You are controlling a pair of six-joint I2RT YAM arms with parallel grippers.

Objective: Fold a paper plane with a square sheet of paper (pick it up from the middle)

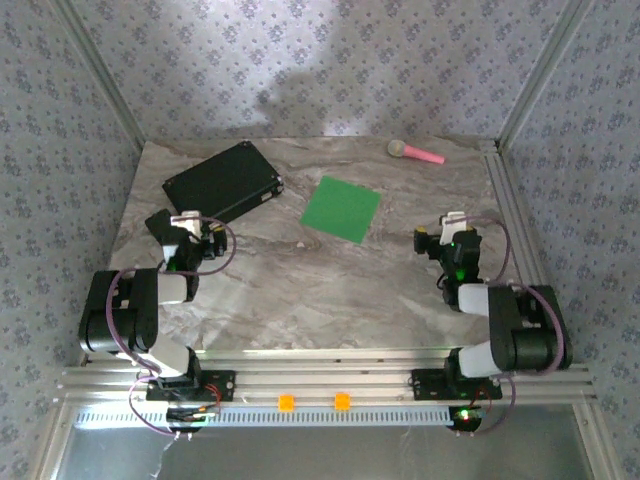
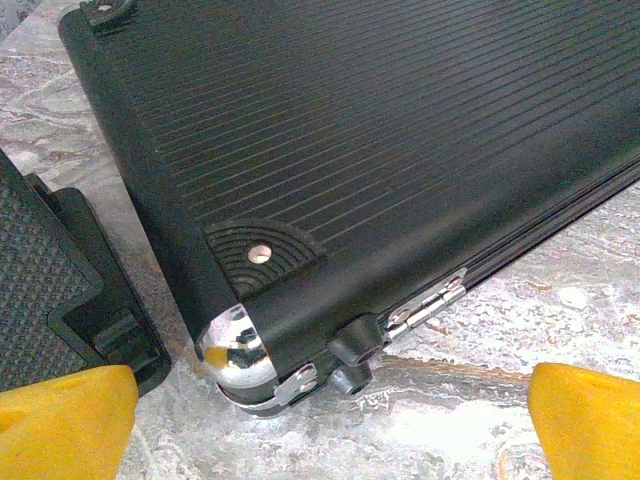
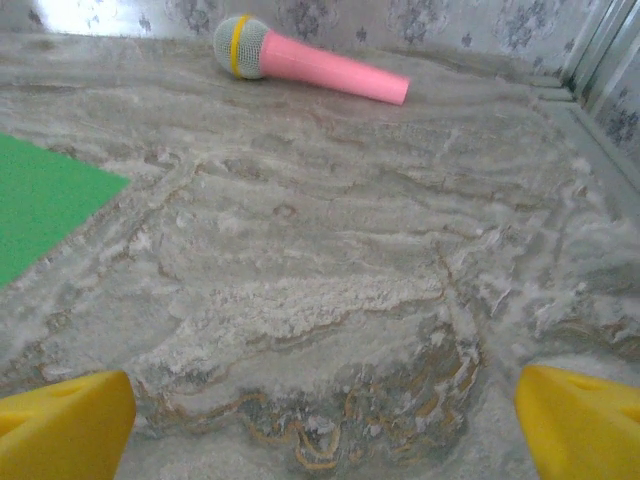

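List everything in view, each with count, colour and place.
square sheet of paper: one, bright green, flat mid-table
black case: one, black, far left, left of the paper
toy microphone: one, pink handle, grey head, far right
small textured piece: one, black, beside the case's near corner
table: one, grey marbled, under everything
left gripper: one, yellow fingertips, open, at the case's corner
right gripper: one, yellow fingertips, open, right of the paper
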